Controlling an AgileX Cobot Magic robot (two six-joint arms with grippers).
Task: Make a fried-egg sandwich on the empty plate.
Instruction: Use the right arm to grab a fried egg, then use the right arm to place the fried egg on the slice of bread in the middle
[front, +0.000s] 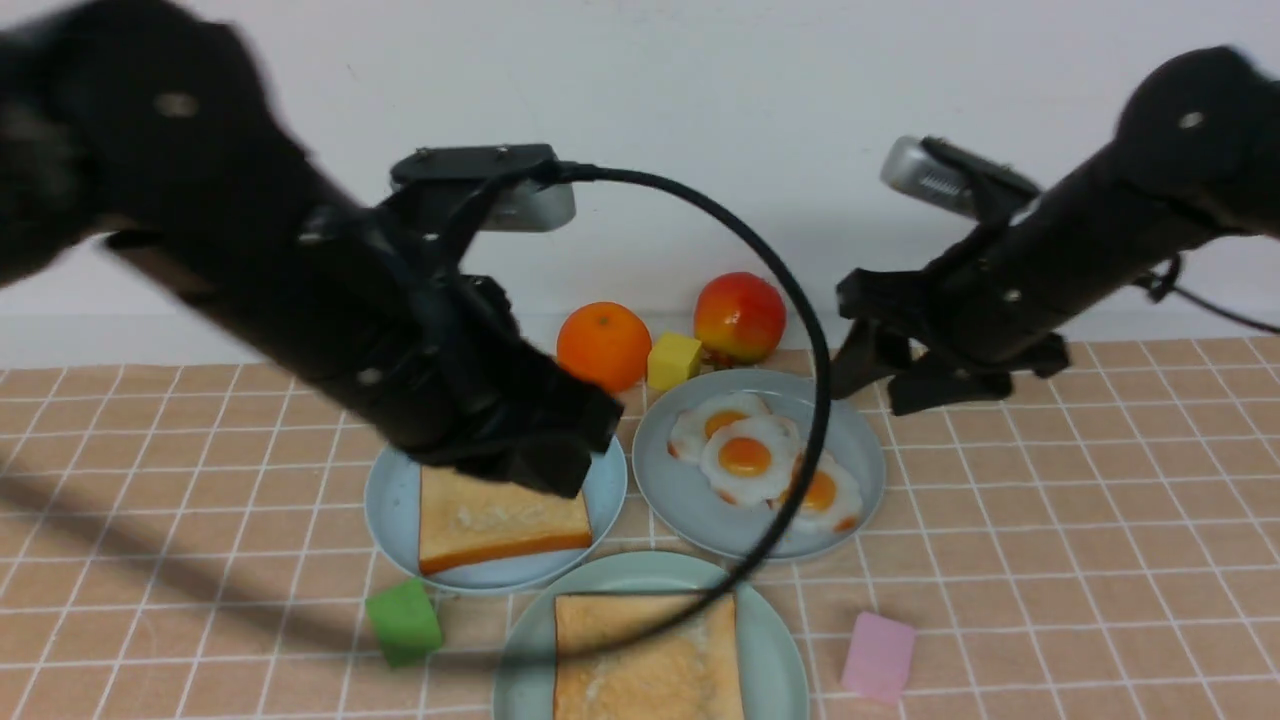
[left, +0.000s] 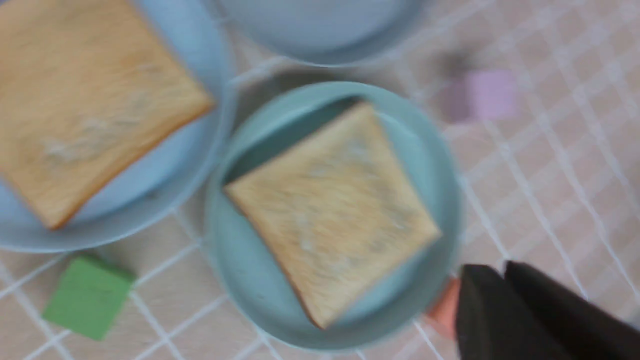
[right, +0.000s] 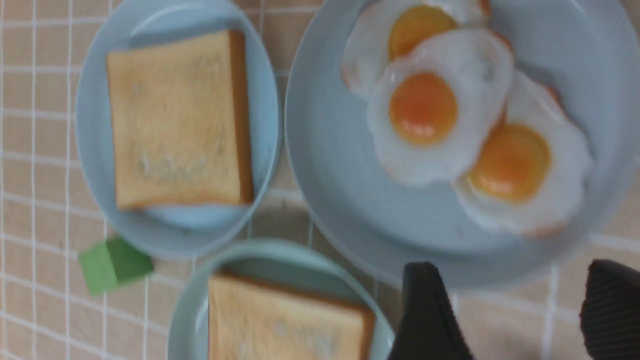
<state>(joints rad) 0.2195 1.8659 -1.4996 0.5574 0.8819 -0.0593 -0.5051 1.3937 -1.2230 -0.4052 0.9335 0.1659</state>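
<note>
In the front view, a toast slice (front: 648, 660) is held by the mint plate (front: 775, 640), and toast (front: 505, 520) is borne by the sky-blue plate (front: 385, 500). Three eggs (front: 748, 457) are carried by the grey-blue plate (front: 665, 490), near the right gripper (front: 885, 375). In the left wrist view, the left gripper (left: 500, 280) is closed, fingers together, with nothing clamped. In the right wrist view, the right gripper's fingers (right: 430, 310) are spread apart.
</note>
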